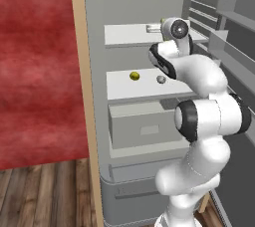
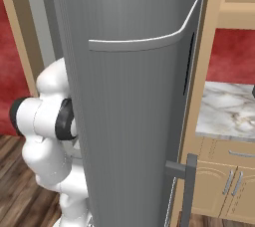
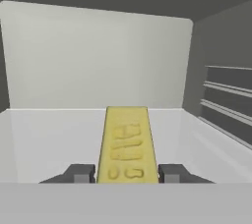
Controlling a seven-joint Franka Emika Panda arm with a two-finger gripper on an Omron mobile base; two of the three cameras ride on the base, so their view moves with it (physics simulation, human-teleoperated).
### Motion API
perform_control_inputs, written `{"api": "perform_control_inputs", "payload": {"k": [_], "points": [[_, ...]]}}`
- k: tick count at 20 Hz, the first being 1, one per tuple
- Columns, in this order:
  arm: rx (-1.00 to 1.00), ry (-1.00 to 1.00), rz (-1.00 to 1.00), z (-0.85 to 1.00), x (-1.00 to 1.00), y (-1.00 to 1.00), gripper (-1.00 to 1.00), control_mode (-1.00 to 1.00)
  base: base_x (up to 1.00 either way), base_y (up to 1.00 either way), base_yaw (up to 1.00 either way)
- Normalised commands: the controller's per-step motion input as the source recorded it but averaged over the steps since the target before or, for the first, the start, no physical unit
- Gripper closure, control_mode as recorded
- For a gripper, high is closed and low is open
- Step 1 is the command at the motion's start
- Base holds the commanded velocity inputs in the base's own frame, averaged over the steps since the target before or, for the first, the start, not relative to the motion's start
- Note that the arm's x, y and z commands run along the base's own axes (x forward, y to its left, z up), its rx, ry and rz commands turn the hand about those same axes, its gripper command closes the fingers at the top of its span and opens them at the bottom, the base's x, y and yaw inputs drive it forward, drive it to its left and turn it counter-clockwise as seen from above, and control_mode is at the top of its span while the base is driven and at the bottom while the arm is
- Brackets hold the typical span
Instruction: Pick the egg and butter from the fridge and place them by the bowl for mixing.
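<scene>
The fridge stands open, with white shelves inside. In the hand view the butter, a pale-yellow stick with embossed marks, runs straight away from the hand over the white upper shelf. My gripper is shut on its near end, one dark fingertip on each side. In the left base view the arm reaches in to that upper shelf, and the wrist hides the fingers. The egg, a tiny golden-yellow ball, sits on the middle shelf. The bowl is out of view.
A small grey ball lies right of the egg. Grey drawers sit below the shelves. Door racks stand to the right. The open grey door blocks the right base view, with a marble counter beyond it.
</scene>
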Motion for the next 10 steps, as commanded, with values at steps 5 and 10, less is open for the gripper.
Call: {"api": "perform_control_inputs", "payload": {"k": [5,10], "points": [[0.07,0.0,-0.06,0.0,-1.0,0.16,1.0,-1.0,0.0,0.0,0.0],[0.08,0.03,-0.09,-0.01,-1.0,0.26,1.0,-1.0,0.0,0.0,0.0]]}}
